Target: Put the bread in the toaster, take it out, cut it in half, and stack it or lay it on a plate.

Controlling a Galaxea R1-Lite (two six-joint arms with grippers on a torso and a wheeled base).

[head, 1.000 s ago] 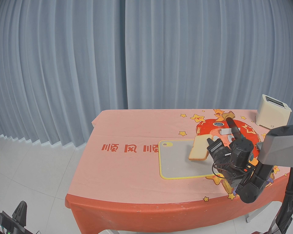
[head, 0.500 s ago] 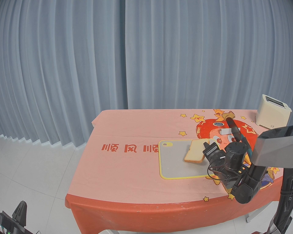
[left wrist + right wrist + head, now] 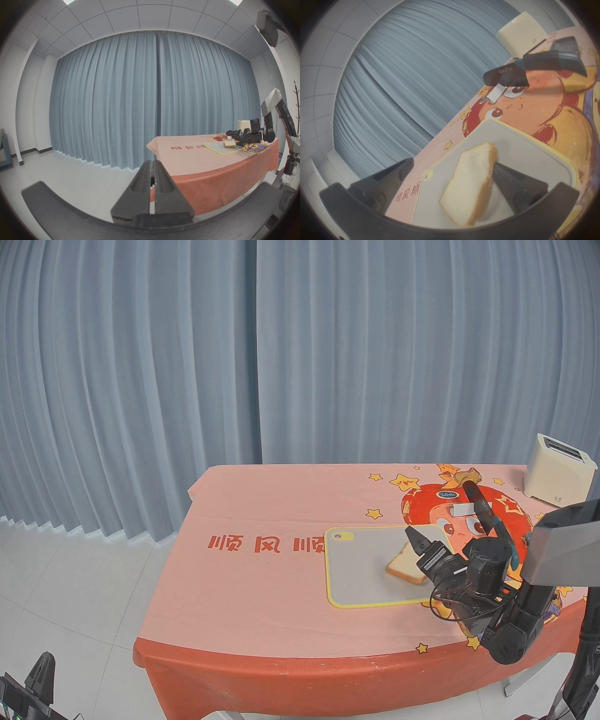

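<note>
Head view: bread (image 3: 405, 566) on board (image 3: 359, 565), orange tablecloth (image 3: 269, 590), curtain (image 3: 187, 365).

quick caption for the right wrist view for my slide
The right gripper, jaws open, straddles a pale bread slice on the grey yellow-rimmed cutting board; cream toaster beyond.

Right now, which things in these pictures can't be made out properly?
Right wrist view: the right end effector's own mount cuts off the bread's lower end.
Head view: that end effector covers part of the bread.
Head view: the toaster's slots are too small to see into.
Left wrist view: things on the cutting board are too small, far off.
</note>
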